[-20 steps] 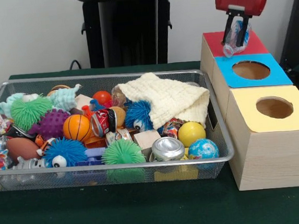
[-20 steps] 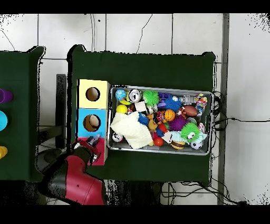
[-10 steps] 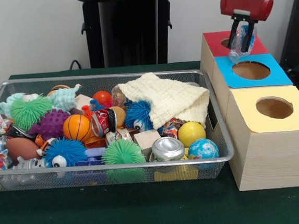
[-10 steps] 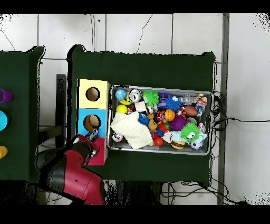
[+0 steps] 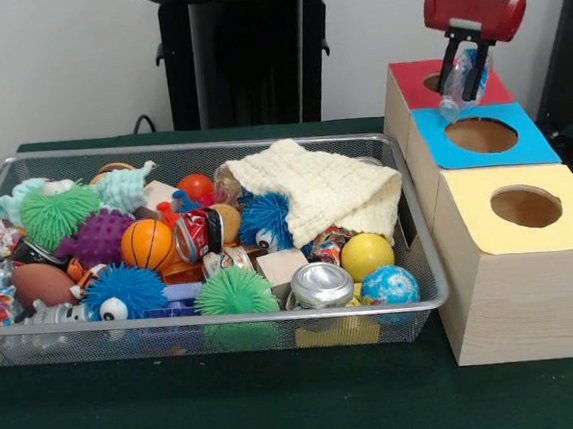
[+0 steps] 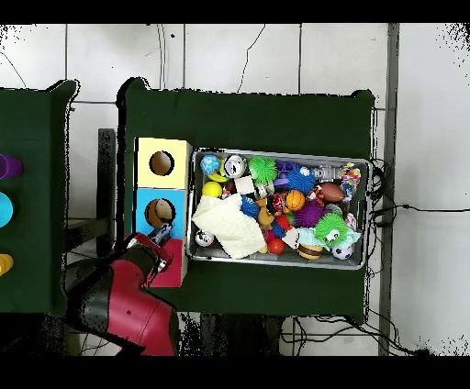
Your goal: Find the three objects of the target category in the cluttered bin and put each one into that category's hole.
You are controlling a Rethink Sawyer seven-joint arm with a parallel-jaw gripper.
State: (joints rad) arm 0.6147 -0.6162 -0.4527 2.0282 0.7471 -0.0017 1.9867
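Red paint covers the housing of the pincer [image 5: 463,77], which hangs at the far right of the front view with its two dark fingers [image 5: 449,68] pinching a crumpled clear plastic bottle [image 5: 459,84] that shows a touch of blue. The bottle hangs over the seam between the red-topped box [image 5: 410,78] and the blue-topped box [image 5: 536,142], its lower end just above the far rim of the blue box's round hole [image 5: 480,134]. A yellow-topped box [image 5: 502,266] with its own hole [image 5: 526,206] stands nearest, and the three boxes touch in a row running from near to far. To their left, close alongside, sits the wire mesh bin [image 5: 416,263], heaped almost to its rim: a cream knitted cloth [image 5: 319,186] drapes over its far right corner, with a yellow ball [image 5: 366,255], a blue-patterned ball [image 5: 389,286] and a crushed silver can [image 5: 322,284] at its near right. An orange basketball [image 5: 147,244], a purple spiky ball [image 5: 96,236] and fuzzy green [image 5: 235,291] and blue [image 5: 124,289] toys fill the middle and left. A red can [image 5: 198,232] carries white markings too small to read, and no other writing is legible. The dark green desk [image 5: 283,405] is bare along its near edge, and the overhead view shows a wide open strip of desk [image 6: 248,119] on the side of the bin [image 6: 275,153] away from the red arm [image 6: 128,307].
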